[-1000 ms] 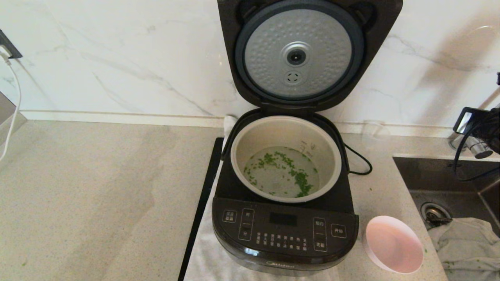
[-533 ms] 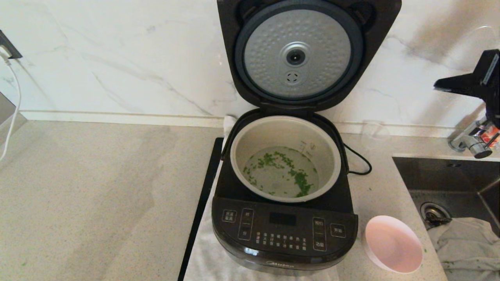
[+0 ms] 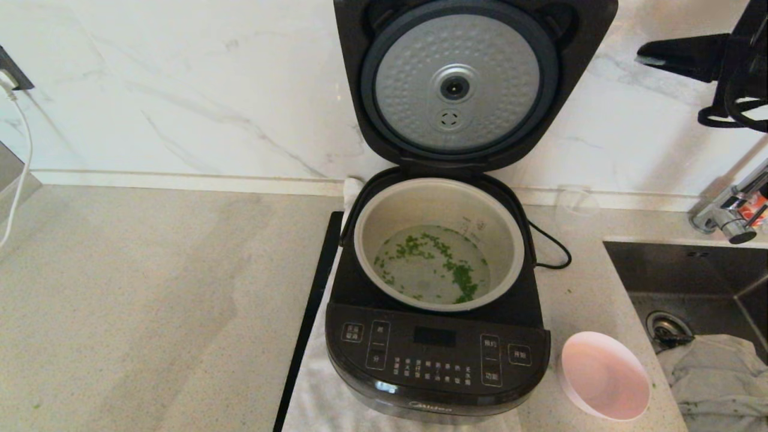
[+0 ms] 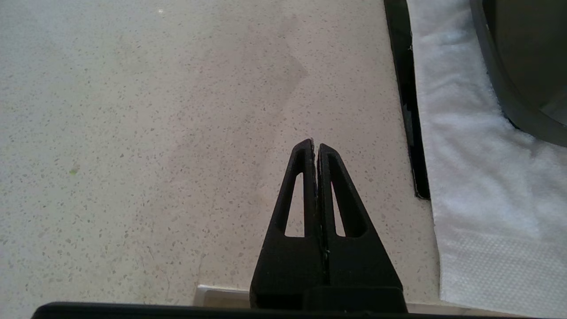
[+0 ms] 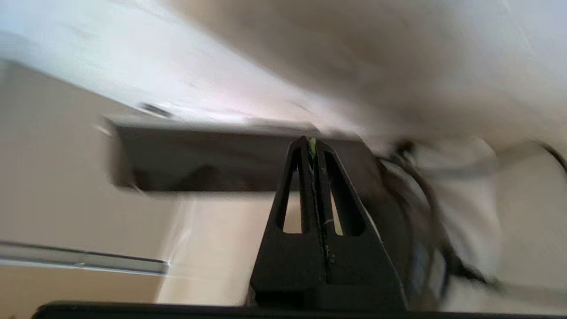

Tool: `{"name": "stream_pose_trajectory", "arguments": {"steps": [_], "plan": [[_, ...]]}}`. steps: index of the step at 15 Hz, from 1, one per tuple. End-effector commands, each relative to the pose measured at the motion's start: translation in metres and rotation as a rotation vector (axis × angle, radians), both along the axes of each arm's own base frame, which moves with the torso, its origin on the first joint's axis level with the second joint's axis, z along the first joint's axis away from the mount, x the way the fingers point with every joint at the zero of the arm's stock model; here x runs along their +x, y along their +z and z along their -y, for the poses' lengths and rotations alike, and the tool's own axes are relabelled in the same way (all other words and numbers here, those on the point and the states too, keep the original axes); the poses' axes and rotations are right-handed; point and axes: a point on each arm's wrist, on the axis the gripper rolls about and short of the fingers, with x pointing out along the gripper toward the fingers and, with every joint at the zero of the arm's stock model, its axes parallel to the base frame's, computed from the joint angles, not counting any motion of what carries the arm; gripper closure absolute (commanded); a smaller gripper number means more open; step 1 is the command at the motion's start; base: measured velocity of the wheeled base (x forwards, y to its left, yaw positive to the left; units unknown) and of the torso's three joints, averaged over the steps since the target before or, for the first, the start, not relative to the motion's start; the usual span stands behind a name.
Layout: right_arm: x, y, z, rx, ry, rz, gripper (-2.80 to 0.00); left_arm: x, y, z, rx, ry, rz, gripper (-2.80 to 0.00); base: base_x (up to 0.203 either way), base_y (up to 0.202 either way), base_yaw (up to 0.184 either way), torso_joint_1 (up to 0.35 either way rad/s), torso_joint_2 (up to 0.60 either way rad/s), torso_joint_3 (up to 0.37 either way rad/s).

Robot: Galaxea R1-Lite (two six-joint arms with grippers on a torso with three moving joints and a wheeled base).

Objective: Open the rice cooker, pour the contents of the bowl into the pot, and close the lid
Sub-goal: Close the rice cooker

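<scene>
- You have one rice cooker on a white cloth on the desk; its lid stands open and upright
- One pot sits inside; the green bits in liquid lie in it
- One pink bowl rests just beside the cooker's right front corner
- Your right hand is raised right of the lid, pinched closed, gripping nothing
- Your left hand is closed too, over bare desk

Lid top cut by head view's upper edge. Right gripper: arm runs off right edge. Right wrist view smeared; dark slab behind fingers unidentifiable.
</scene>
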Motion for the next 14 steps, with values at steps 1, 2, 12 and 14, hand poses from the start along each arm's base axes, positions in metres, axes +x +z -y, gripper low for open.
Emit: {"name": "stream_pose_trajectory", "arguments": {"steps": [1,2,12,14], "plan": [[0.024,-0.003,0.001,0.015,0.025,0.041,0.00,0.000,0.000,0.000,0.000,-0.001,-0.001,0.00,0.000,0.000,0.000,0.000,0.00,0.000],[0.028,-0.004,0.001,0.015,0.028,0.050,0.00,0.000,0.000,0.000,0.000,0.000,-0.001,0.00,0.000,0.000,0.000,0.000,0.00,0.000],[0.057,-0.001,-0.035,0.007,0.164,0.215,0.00,0.000,0.000,0.000,0.000,-0.001,0.000,0.00,0.000,0.000,0.000,0.000,0.00,0.000],[0.062,0.002,-0.037,0.008,0.167,0.240,0.00,0.000,0.000,0.000,0.000,-0.001,0.001,0.00,0.000,0.000,0.000,0.000,0.00,0.000]]}}
